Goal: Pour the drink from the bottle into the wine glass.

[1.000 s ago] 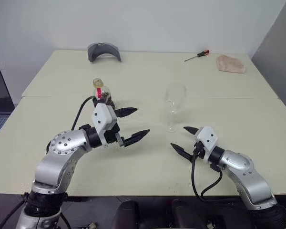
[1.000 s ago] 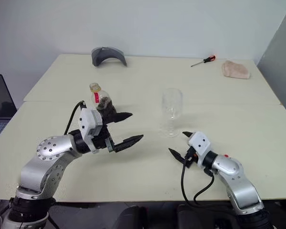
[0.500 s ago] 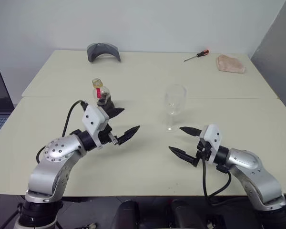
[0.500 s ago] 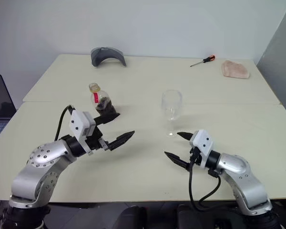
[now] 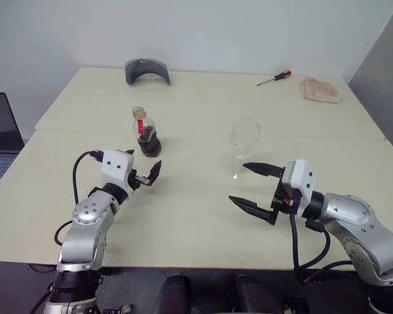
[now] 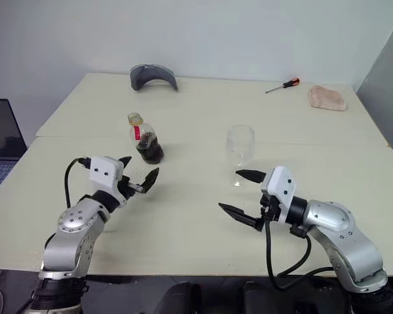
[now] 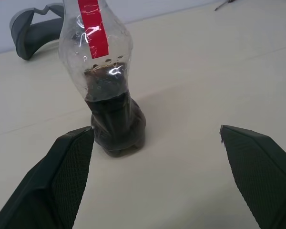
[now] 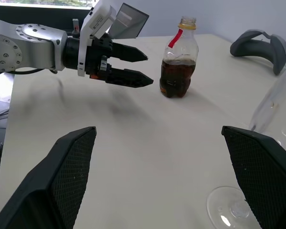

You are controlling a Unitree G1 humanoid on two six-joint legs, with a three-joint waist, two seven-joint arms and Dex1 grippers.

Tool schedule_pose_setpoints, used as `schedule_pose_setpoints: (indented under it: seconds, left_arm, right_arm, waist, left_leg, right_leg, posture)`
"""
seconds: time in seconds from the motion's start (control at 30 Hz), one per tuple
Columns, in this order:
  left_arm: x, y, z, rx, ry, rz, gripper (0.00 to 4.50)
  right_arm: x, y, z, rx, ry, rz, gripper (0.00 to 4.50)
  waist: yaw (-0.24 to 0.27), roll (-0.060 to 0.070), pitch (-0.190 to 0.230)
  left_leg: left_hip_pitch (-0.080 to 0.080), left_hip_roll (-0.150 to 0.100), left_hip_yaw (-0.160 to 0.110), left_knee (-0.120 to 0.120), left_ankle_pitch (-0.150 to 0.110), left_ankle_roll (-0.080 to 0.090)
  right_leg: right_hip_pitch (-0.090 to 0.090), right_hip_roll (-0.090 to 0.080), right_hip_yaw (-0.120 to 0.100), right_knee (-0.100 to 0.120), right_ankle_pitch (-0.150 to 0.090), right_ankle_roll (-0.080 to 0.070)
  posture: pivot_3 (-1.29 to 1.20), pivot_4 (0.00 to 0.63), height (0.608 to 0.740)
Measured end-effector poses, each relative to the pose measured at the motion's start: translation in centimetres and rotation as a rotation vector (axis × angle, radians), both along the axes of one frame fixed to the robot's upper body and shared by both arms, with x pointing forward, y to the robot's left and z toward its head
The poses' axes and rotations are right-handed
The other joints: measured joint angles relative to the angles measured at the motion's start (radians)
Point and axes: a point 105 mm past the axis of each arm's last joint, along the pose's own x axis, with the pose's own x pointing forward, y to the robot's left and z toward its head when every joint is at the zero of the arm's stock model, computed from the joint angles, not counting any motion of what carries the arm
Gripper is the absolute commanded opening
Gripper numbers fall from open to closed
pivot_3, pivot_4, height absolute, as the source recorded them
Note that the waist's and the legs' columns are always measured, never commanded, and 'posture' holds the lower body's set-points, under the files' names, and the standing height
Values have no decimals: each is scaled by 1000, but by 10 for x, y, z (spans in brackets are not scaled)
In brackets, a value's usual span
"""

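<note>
From my remote station, nothing is poured yet: the open bottle [image 5: 145,133] stands untouched left of the empty wine glass [image 5: 243,140], my left claw [image 5: 148,175] spread just short of the bottle, my right claw [image 5: 255,188] spread beside the glass.

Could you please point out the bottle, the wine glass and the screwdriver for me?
bottle [image 5: 147,140]: left eye view, on its dark lower body.
wine glass [image 5: 243,139]: left eye view, on the bowl.
screwdriver [image 5: 283,75]: left eye view, on the red handle.
</note>
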Motion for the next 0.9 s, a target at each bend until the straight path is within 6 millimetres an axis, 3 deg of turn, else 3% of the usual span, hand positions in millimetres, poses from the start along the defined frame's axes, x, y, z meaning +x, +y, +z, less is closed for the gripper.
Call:
schedule_pose_setpoints:
  seconds: [0.2,0.47,0.67,0.9]
  left_arm:
    - [22,13,5,21,-13,87,4500]
    - [46,11,6,-47,18,70,4500]
    - [59,15,-3,-59,64,69,4500]
    - [76,11,5,-56,46,46,4500]
  right_arm:
    - [3,1,3,-3,-5,-6,4492]
    - [3,6,10,-2,-11,8,4492]
    - [2,7,10,-7,1,7,4492]
    - [0,9,12,-8,-9,13,4492]
  waist:
    - [3,0,0]
    - [4,-1,0]
    - [4,-1,0]
    - [4,-1,0]
  left_leg:
    - [0,0,0,0,0,0]
    - [0,0,0,0,0,0]
    - [0,0,0,1,0,0]
    - [0,0,0,1,0,0]
  right_leg:
    - [0,0,0,0,0,0]
    - [0,0,-1,1,0,0]
    - [0,0,-1,1,0,0]
    - [0,0,-1,1,0,0]
  posture:
    - [0,150,740]
    - [0,150,740]
    - [0,150,740]
    - [0,150,740]
